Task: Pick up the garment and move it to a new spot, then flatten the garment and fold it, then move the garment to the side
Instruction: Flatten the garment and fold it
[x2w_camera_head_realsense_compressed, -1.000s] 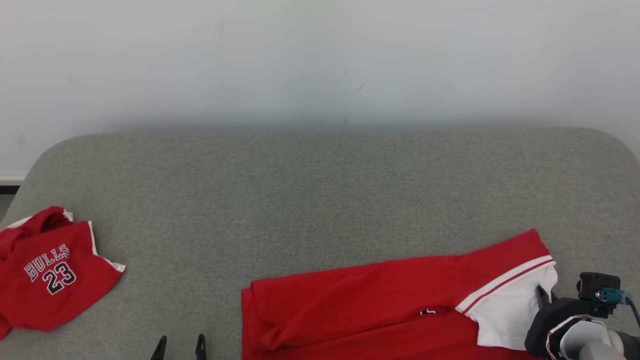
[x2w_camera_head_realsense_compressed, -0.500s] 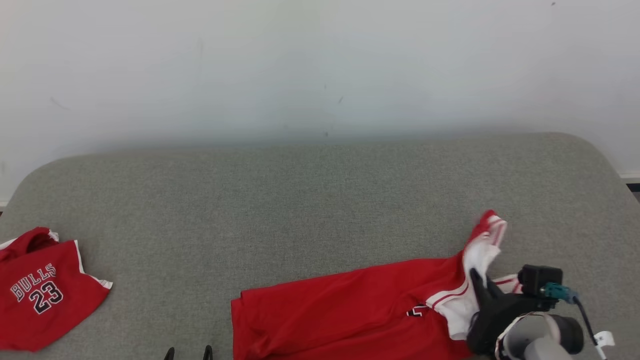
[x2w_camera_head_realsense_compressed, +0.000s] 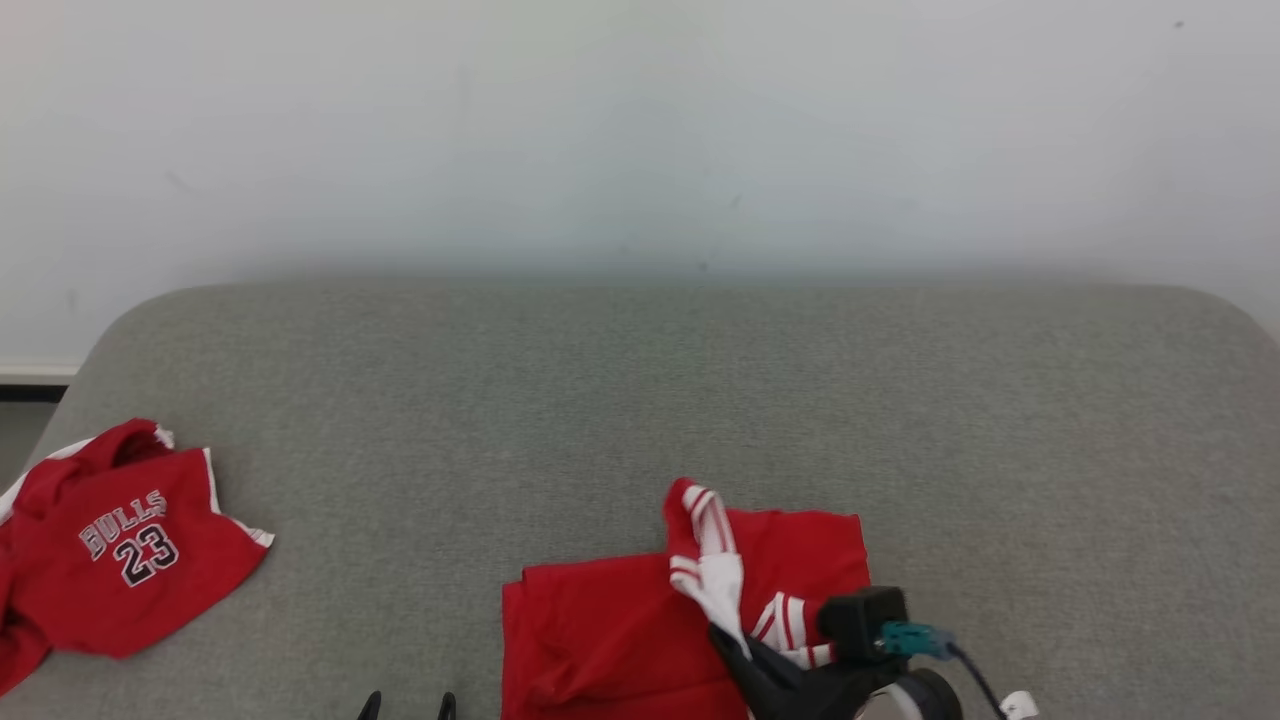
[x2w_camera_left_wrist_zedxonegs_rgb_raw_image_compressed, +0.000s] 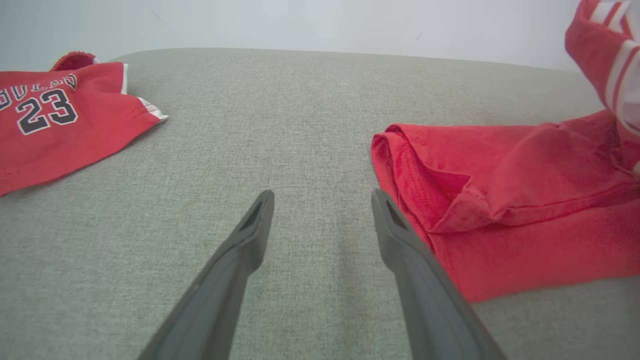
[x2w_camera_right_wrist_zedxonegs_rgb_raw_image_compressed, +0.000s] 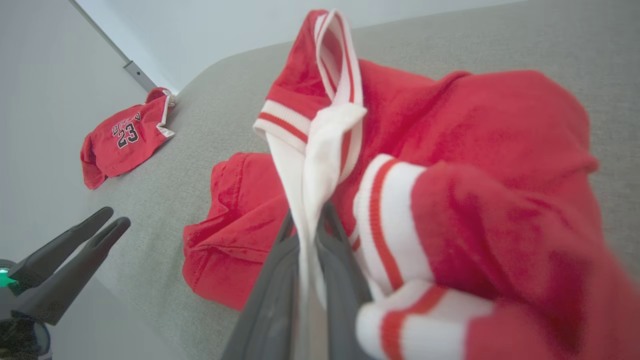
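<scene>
Garment (x2w_camera_head_realsense_compressed: 600, 640) — soft red cloth, white striped trim — bunched into folds.

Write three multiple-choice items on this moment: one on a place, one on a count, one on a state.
1. In the head view, where does the number 23 jersey lie on the grey surface?
A. at the far left
B. in the centre
C. at the far right

2. How many red garments are on the grey surface?
A. one
B. two
C. four

3. What is the right gripper doing?
A. standing open over bare surface
B. shut on the jersey
C. shut on the white cloth of the striped garment

Answers:
1 A: the jersey sits by the surface's left edge.
2 B: there are the jersey and the striped garment, and no other.
3 C: the right wrist view shows white cloth pinched between the closed fingers.
</scene>
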